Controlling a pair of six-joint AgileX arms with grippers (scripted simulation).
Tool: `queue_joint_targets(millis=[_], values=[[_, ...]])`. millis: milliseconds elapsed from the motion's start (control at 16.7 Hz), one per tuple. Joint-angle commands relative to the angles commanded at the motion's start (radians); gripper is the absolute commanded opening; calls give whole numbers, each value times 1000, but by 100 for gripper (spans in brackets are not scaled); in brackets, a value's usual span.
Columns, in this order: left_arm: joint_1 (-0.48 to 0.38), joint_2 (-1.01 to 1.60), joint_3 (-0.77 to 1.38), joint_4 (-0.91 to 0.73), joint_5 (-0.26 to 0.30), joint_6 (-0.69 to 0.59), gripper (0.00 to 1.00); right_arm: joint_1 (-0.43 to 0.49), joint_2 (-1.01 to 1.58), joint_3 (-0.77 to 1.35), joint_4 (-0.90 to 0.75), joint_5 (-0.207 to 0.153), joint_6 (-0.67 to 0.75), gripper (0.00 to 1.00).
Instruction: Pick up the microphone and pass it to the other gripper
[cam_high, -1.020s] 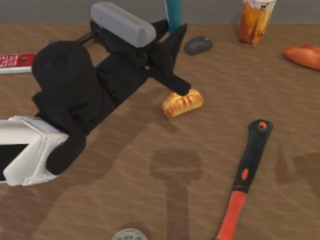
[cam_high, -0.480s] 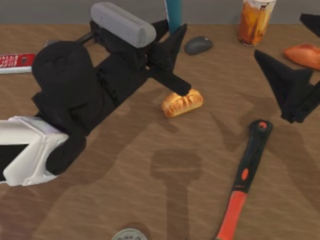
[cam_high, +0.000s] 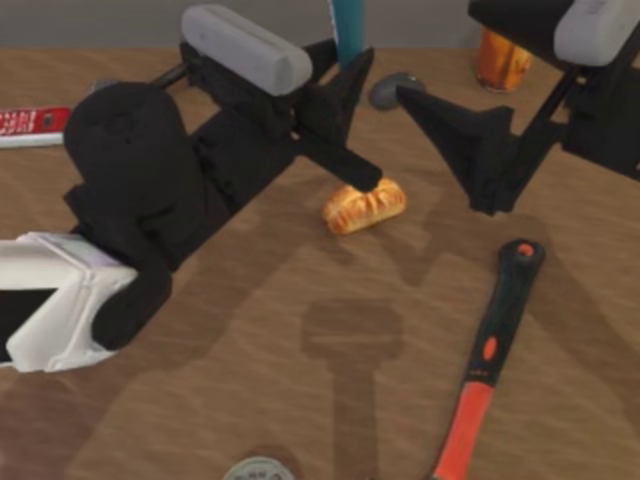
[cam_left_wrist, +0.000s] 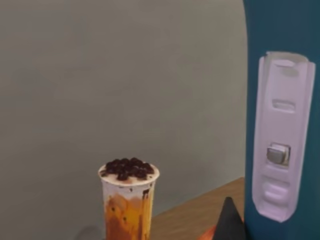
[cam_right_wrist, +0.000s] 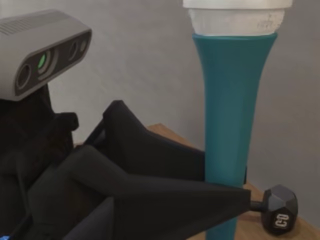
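Note:
The microphone (cam_high: 347, 28) stands upright above the table's back edge, and my left gripper (cam_high: 358, 110) is shut on its tapering teal handle (cam_right_wrist: 227, 115). The pale head (cam_right_wrist: 235, 17) is at the top. Its white switch strip (cam_left_wrist: 282, 135) shows close up at the right of the left wrist view, with a black fingertip (cam_left_wrist: 230, 220) beside it. My right gripper (cam_high: 436, 50) hangs open just right of the microphone, apart from it, with its long wedge fingers (cam_high: 455, 130) pointing left. In the right wrist view the left gripper's fingers (cam_right_wrist: 165, 185) clamp the handle low down.
A bread roll (cam_high: 364, 205) lies under the left gripper. An orange-and-black hammer (cam_high: 490, 350) lies at the front right. A grey mouse (cam_high: 383, 92) and a bubble-tea cup (cam_high: 497, 62) sit at the back, partly covered. A small dumbbell (cam_right_wrist: 280, 210) is behind the microphone.
My right arm has come in from the right edge and moved left, with its open gripper now close to the microphone. The left arm and the microphone have stayed still.

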Motion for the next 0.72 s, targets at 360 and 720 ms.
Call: queue_joint_targets(millis=[360,720], values=[[0,0,0,0,0,0,0,5,13,12,2,8,1,100],[0,0,0,0,0,0,0,95,268,215,47,99,4,100]])
